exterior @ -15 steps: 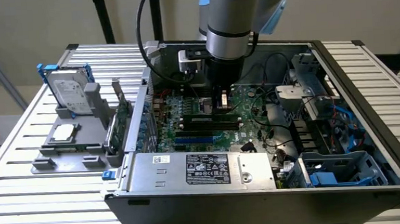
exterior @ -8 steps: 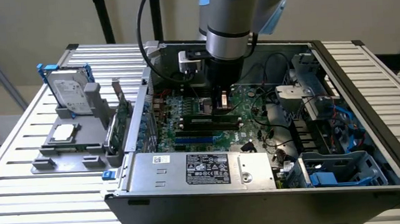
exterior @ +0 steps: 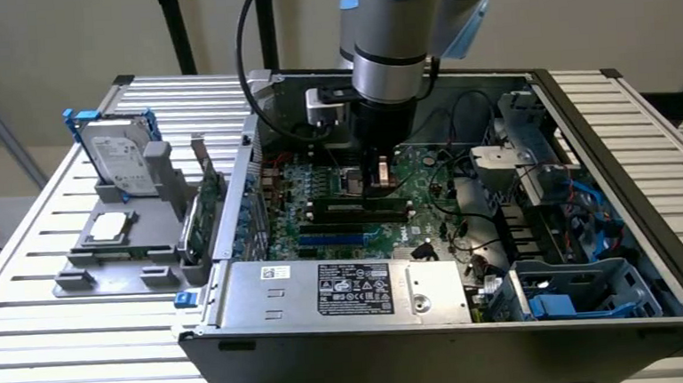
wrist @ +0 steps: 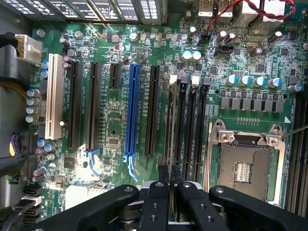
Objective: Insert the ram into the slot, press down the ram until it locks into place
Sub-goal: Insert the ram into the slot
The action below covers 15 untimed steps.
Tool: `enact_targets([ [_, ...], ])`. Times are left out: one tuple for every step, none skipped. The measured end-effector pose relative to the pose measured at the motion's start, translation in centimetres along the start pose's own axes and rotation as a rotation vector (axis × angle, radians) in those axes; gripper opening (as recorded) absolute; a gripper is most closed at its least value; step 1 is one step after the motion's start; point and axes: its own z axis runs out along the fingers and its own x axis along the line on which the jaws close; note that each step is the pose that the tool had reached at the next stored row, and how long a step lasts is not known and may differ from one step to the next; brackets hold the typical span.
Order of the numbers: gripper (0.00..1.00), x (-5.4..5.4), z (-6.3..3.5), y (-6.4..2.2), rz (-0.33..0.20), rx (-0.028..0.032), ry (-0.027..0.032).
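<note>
My gripper (wrist: 170, 172) reaches down into the open computer case (exterior: 328, 357), over the motherboard (wrist: 115, 125). My two fingers (wrist: 163, 174) are pinched almost together, with a hairline gap between them, and the ram (wrist: 169, 130) runs edge-on into that gap, so I am clenched on its top edge. The ram stands upright in the slot (wrist: 173, 83), the outermost of the parallel black memory sockets, between the long blue slot (wrist: 132, 110) and the CPU socket (wrist: 245, 163). In the exterior view my gripper (exterior: 377, 185) hangs straight over the ram (exterior: 352, 207)
</note>
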Motion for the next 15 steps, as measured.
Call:
enact_targets([
  [0.13, 0.0, 0.0, -0.02, 0.0, -0.0002, 0.0011],
  [0.13, 0.0, 0.01, -0.03, 0.0, -0.0003, 0.002],
  [0.13, 0.0, 0.01, -0.03, 0.0, -0.0004, 0.0024],
  [0.13, 0.0, 0.02, -0.04, 0.0, -0.0003, 0.0026],
  [0.13, 0.0, 0.03, -0.05, 0.0, -0.0002, 0.003],
  [0.13, 0.0, 0.03, -0.05, 0.0, -0.0002, 0.0036],
  [0.13, 0.0, 0.03, -0.05, 0.0, -0.0003, 0.004],
  [0.13, 0.0, 0.04, -0.05, 0.0, -0.0002, 0.0042],
  [0.13, 0.0, 0.05, -0.05, 0.0, 0.0004, 0.0044],
  [0.13, 0.0, 0.07, -0.04, 0.0, 0.0017, 0.0046],
  [0.13, 0.0, 0.08, -0.04, 0.0, 0.0029, 0.0047],
  [0.13, -0.01, 0.08, -0.04, 0.001, 0.0047, 0.0047],
  [0.13, -0.01, 0.09, -0.03, 0.001, 0.0059, 0.0046],
  [0.13, -0.01, 0.09, -0.01, 0.001, 0.0067, 0.0047],
  [0.13, -0.01, 0.09, 0.02, 0.001, 0.0068, 0.0047],
])
